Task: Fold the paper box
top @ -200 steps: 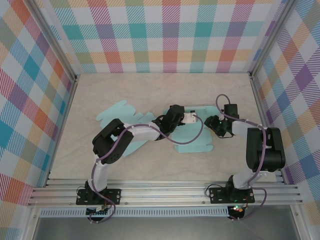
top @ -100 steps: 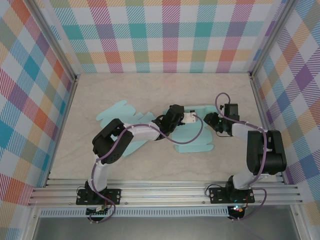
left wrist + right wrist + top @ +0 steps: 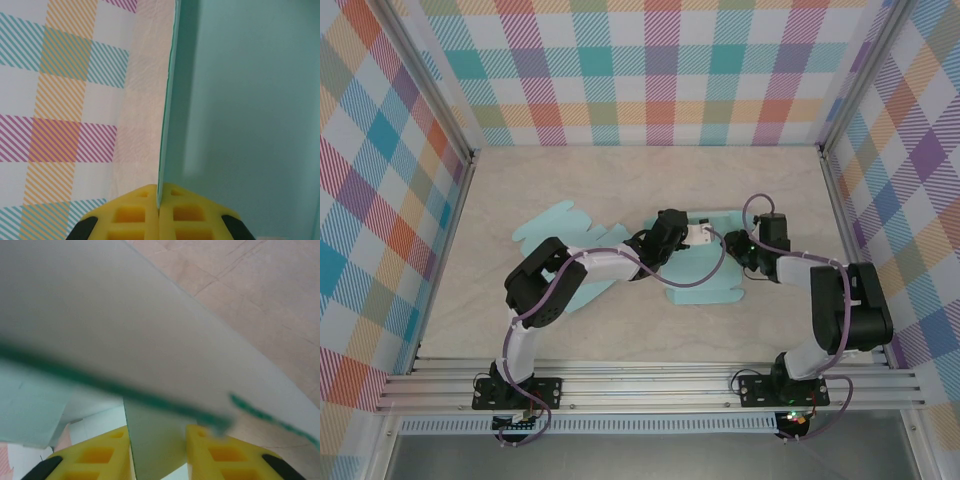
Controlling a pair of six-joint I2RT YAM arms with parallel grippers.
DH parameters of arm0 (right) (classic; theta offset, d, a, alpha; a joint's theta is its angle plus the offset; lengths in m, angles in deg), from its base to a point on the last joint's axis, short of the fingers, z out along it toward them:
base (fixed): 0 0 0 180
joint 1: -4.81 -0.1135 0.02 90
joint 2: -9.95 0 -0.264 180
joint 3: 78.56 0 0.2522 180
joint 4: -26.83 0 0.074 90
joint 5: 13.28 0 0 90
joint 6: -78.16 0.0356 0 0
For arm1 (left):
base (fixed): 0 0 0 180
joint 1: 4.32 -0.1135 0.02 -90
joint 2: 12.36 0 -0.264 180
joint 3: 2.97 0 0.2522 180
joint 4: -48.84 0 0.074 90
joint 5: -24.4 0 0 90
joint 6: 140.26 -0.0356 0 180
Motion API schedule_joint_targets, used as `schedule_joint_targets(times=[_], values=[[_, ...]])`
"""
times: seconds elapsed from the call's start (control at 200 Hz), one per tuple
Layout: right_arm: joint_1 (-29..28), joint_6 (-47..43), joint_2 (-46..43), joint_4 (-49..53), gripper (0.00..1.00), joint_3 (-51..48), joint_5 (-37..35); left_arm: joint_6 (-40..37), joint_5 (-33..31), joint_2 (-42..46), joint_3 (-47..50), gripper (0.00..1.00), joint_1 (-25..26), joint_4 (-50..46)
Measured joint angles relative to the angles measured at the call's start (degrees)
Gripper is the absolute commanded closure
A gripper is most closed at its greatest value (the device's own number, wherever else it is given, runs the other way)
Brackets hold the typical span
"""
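Okay, thin teal paper box blank (image 3: 705, 290) lies mid-surface (image 3: 570, 180), light, floppy, crease-prone, so I'd grip near fold lines: left hand (image 3: 159, 200) pinched shut on its upright edge, right hand (image 3: 157, 440) straddles its flap, can't tell if clamped.

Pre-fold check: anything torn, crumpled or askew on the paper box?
Nothing stands out. The paper box shows no tears; the left end effector pinches a raised panel edge, and a flap sits inside the right end effector.
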Motion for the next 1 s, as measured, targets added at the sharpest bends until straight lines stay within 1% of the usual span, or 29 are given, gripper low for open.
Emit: schedule_joint_targets(times=[0.23,0.365,0.52,0.68,0.835,1.0], values=[[-2.71,1.36,0.07,-1.57,0.73,-0.02,-4.07,-0.02,-1.03,-0.07,-0.07,1.0,-0.37,1.31],[-2.8,1.05,-0.79,-0.59,0.67,-0.02,-5.53,-0.07,-1.09,-0.52,-0.07,1.0,-0.35,1.77],[-2.82,-0.33,-6.38,2.14,0.6,-0.39,-7.17,-0.26,-0.98,-1.07,-0.09,1.0,-0.35,3.21],[-2.56,-2.21,-13.11,5.35,0.57,-1.01,-8.09,-1.01,-0.92,-1.53,-0.09,1.0,-0.33,4.87],[-0.28,-4.2,-19.34,10.21,0.57,-2.08,-9.31,-3.1,-0.87,-2.05,-0.09,1.0,-0.33,8.02],[5.99,-6.4,-26.86,16.06,0.58,-2.34,-9.68,-7.17,0.02,-3.32,0.72,1.0,-0.33,13.2]])
